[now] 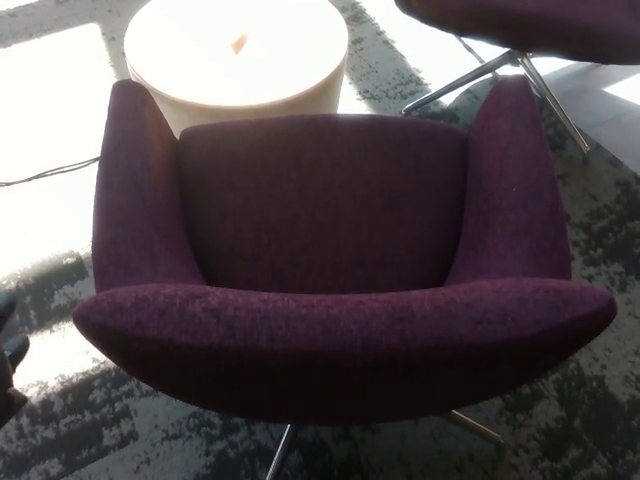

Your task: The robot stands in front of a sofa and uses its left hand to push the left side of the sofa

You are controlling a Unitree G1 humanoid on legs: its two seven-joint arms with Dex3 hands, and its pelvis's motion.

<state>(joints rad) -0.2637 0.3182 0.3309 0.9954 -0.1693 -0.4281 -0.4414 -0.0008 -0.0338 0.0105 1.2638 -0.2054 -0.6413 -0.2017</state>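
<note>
While the purple sofa (pixel 330 260) sits squarely before the robot, its left hand (pixel 10 355) shows only at the frame's left edge, finger state impossible to tell, well short of the left armrest (pixel 135 190); a low push risks glancing off the rounded back.

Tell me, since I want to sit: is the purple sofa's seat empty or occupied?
Empty. The purple sofa shows bare cushion across its whole seat, between both armrests; nothing lies on it.
</note>
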